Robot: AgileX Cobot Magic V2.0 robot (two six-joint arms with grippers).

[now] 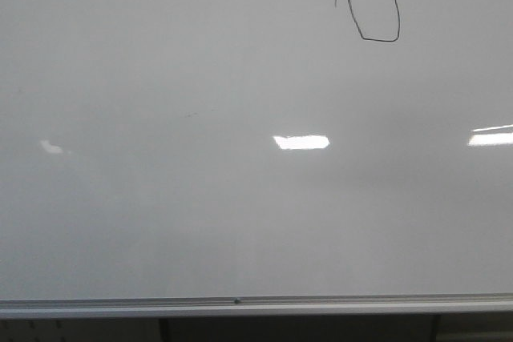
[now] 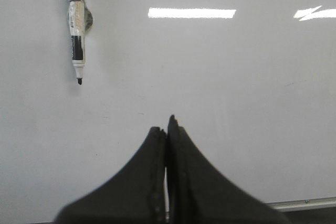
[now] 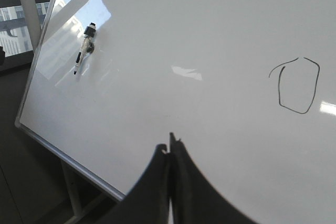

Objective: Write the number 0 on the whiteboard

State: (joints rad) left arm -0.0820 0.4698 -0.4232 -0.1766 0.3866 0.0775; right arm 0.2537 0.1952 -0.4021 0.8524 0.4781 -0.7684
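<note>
Number 0 (image 1: 375, 7) sits high on the whiteboard (image 1: 200, 214), right of centre in the front view: thin black angular outline, stray curved stroke at its upper left. Neither arm appears in the front view. Left gripper (image 2: 167, 127): pointed at the board, fingers pressed together, holding nothing. Right gripper (image 3: 170, 148): likewise closed and empty, aimed at the board at an oblique angle. Marker (image 2: 76, 30) hangs on the board, tip down, apart from both grippers.

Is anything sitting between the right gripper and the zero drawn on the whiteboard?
Nothing visible does. In the right wrist view, only bare whiteboard lies between the right gripper, whose fingers are pressed together, and the number 0. The marker hangs off on the other side.
</note>
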